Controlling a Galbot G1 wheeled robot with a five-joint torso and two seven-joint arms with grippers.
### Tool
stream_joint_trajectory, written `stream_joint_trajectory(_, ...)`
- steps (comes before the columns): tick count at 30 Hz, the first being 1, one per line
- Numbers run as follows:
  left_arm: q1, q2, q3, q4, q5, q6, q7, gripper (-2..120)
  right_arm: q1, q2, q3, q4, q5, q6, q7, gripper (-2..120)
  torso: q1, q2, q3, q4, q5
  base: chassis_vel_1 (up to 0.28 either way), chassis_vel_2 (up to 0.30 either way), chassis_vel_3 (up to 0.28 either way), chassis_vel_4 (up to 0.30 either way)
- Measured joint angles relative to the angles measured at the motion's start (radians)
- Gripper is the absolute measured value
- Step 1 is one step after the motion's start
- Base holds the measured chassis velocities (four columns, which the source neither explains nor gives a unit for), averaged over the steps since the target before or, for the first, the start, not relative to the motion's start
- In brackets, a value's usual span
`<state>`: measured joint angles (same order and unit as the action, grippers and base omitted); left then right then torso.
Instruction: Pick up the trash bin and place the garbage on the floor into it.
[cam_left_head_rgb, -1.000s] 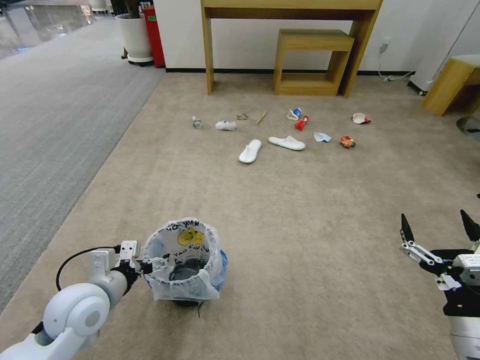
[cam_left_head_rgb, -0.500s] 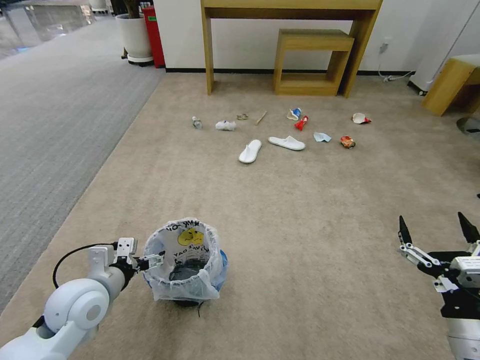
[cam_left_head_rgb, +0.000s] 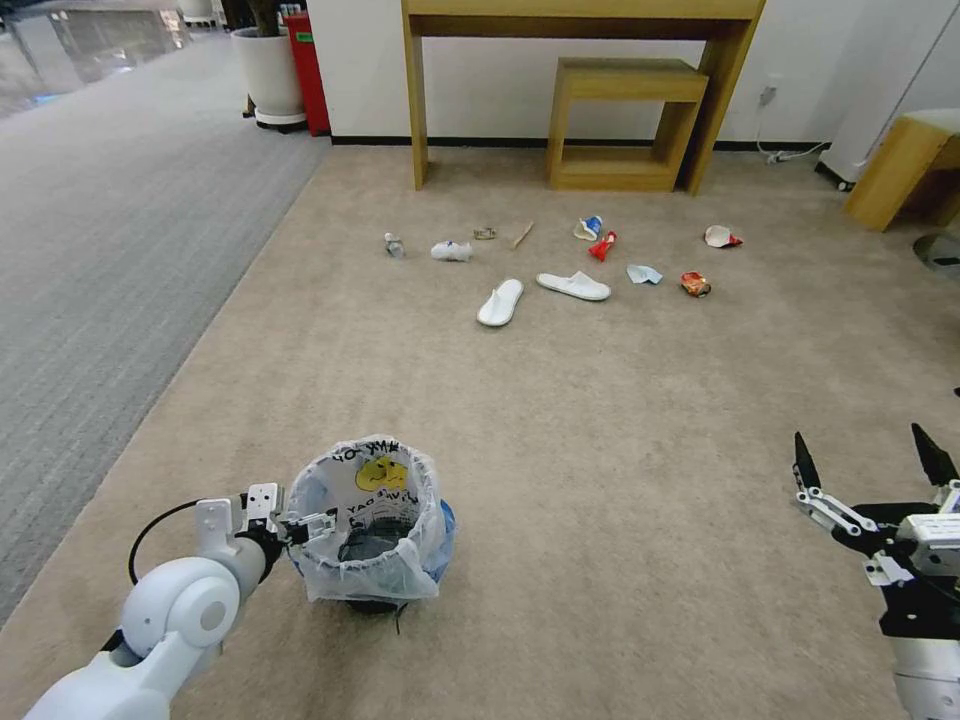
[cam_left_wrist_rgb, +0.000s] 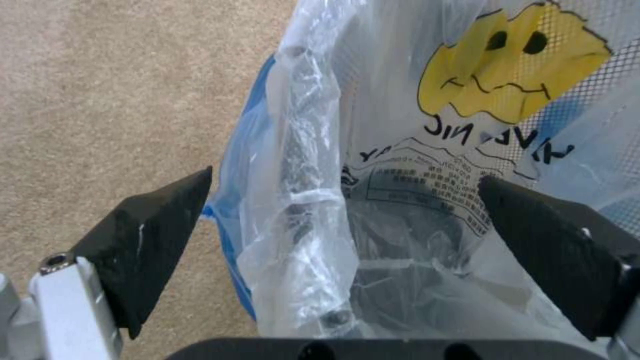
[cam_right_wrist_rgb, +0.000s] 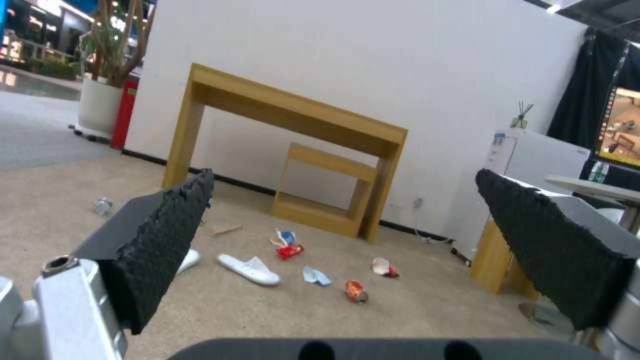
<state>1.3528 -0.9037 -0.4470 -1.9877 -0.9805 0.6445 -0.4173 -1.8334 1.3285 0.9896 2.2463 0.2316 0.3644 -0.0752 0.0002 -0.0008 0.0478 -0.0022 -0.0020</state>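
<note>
The left gripper (cam_left_head_rgb: 318, 523) has its jaws open around the rim of the trash bin (cam_left_head_rgb: 372, 520); the right gripper (cam_left_head_rgb: 868, 468) hangs open above the floor (cam_left_head_rgb: 600, 420).

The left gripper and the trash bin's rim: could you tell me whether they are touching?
Apart. In the left wrist view, the left gripper straddles the trash bin rim, with gaps beside both fingers.

Bright, even indoor light with soft, faint shadows; the head view bows at its edges, and both wrist views look perhaps slightly soft.
</note>
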Motion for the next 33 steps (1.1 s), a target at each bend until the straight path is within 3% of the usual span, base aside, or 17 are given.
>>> stream_joint_trajectory(10, -0.023, -0.025, 0.019, 0.038, 0.016, 0.0, 0.001, 100, 0.004, -0.006, -0.001, -0.012, 0.001, 0.003, -0.002, 100, 0.0, 0.0, 0.0, 0.0, 0.0, 0.0, 0.0, 0.0, 0.0)
stream_joint_trajectory(18, -0.043, -0.027, 0.029, 0.072, 0.025, -0.006, 0.002, 92, 0.007, -0.013, -0.002, -0.028, 0.005, 0.006, -0.003, 100, 0.0, 0.0, 0.0, 0.0001, 0.0004, 0.0, 0.0, 0.0, 0.0)
stream_joint_trajectory(24, -0.057, -0.036, 0.038, 0.091, 0.026, -0.01, -0.008, 75, 0.005, -0.02, 0.003, -0.028, 0.011, 0.008, -0.003, 100, 0.0, 0.0, 0.0, 0.0002, 0.0007, 0.0, 0.0, 0.0, 0.0)
stream_joint_trajectory(28, -0.056, -0.041, 0.04, 0.091, 0.022, -0.011, -0.013, 55, 0.004, -0.023, 0.005, -0.028, 0.012, 0.008, -0.003, 100, 0.0, 0.0, 0.0, 0.0002, 0.0004, 0.0, 0.0, 0.0, 0.0)
stream_joint_trajectory(30, -0.055, -0.042, 0.04, 0.09, 0.021, -0.011, -0.014, 54, 0.004, -0.023, 0.005, -0.029, 0.012, 0.008, -0.003, 100, 0.0, 0.0, 0.0, 0.0002, 0.0004, 0.0, 0.0, 0.0, 0.0)
stream_joint_trajectory(32, -0.051, -0.043, 0.04, 0.09, 0.019, -0.01, -0.02, 42, 0.004, -0.024, 0.004, -0.029, 0.012, 0.008, -0.003, 100, 0.0, 0.0, 0.0, 0.0002, 0.0004, 0.0, 0.0, 0.0, 0.0)
stream_joint_trajectory(33, -0.051, -0.043, 0.04, 0.09, 0.019, -0.01, -0.02, 42, 0.004, -0.024, 0.004, -0.029, 0.012, 0.008, -0.003, 100, 0.0, 0.0, 0.0, 0.0002, 0.0004, 0.0, 0.0, 0.0, 0.0)
